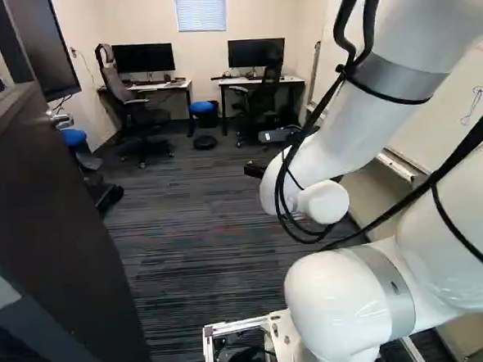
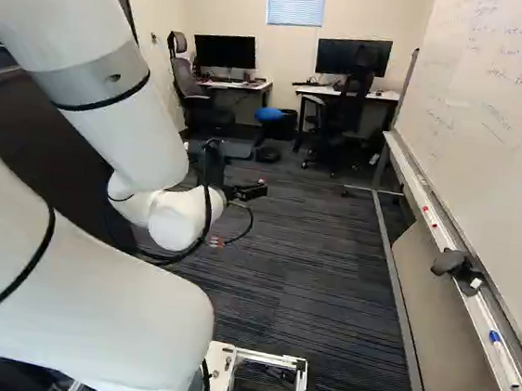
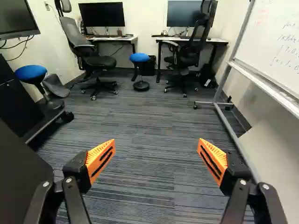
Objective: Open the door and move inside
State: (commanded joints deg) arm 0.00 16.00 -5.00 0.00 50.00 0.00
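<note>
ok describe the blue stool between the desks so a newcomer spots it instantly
Against the far wall stand two desks. The stool sits in the gap between them, blue seat over a round black base. The other blue stool stands nearer, by the wall-mounted screen.

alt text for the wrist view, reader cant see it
The robot's open fingers with orange pads point over striped carpet toward two desks, monitors and office chairs. Two blue-topped stools stand beyond, with a whiteboard along one side.

Office | desks (image 1: pixel 160 85) | monitors (image 1: pixel 143 57) | swivel chairs (image 3: pixel 93 56) | whiteboard (image 2: pixel 503 118)
</note>
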